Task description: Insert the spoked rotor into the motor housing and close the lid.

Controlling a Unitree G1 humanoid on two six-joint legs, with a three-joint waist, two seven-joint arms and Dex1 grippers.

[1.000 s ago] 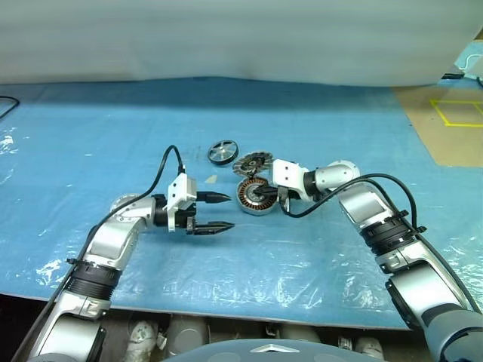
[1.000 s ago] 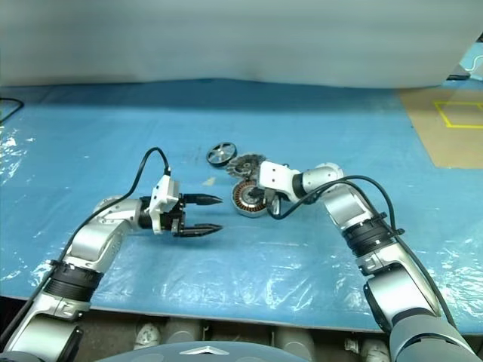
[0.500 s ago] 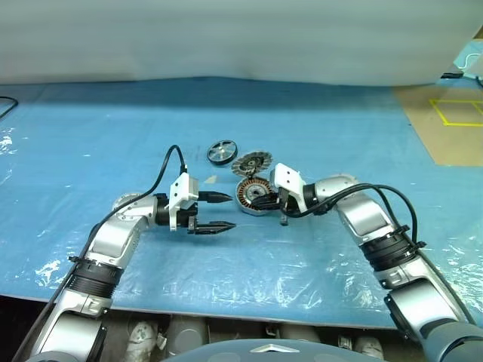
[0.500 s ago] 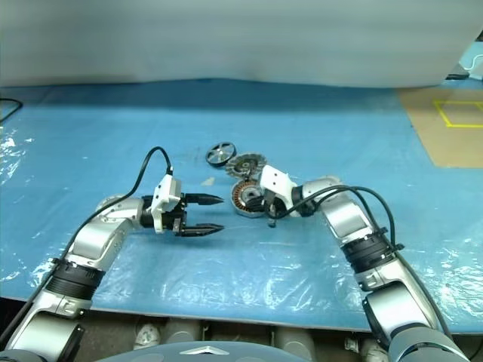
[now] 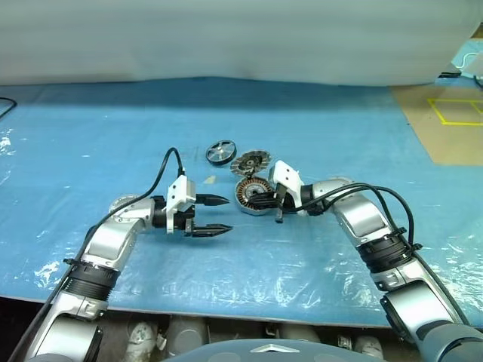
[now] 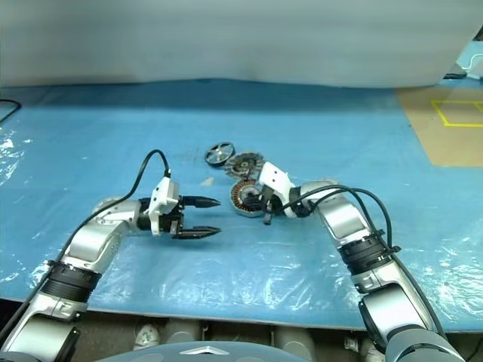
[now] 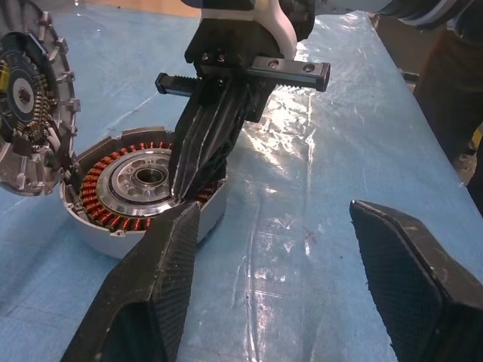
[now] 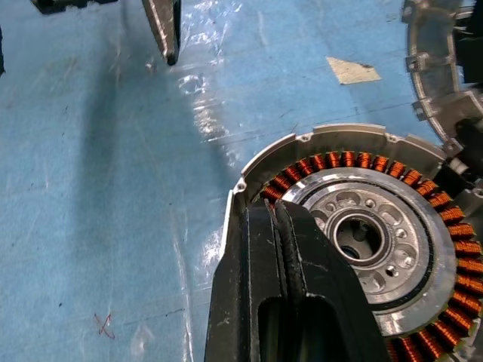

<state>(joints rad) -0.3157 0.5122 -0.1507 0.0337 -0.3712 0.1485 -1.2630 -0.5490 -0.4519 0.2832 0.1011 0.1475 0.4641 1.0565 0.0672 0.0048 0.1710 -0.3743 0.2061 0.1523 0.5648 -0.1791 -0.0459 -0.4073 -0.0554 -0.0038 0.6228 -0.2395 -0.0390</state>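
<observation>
Housing (image 5: 253, 196) holds only copper windings; right end effector (image 5: 278, 212) clenched over it, left end effector (image 5: 220, 213) released.

Counter (image 5: 90, 128): flat, covered in blue plastic sheeting. On it: squat round silver-grey metal motor housing (image 5: 253, 196) with copper-orange windings, its ribbed silver disc lid (image 5: 250, 161) open behind it; small dark grey spoked rotor (image 5: 221, 152) just beside; small pale scrap (image 5: 209, 179) nearby.
</observation>
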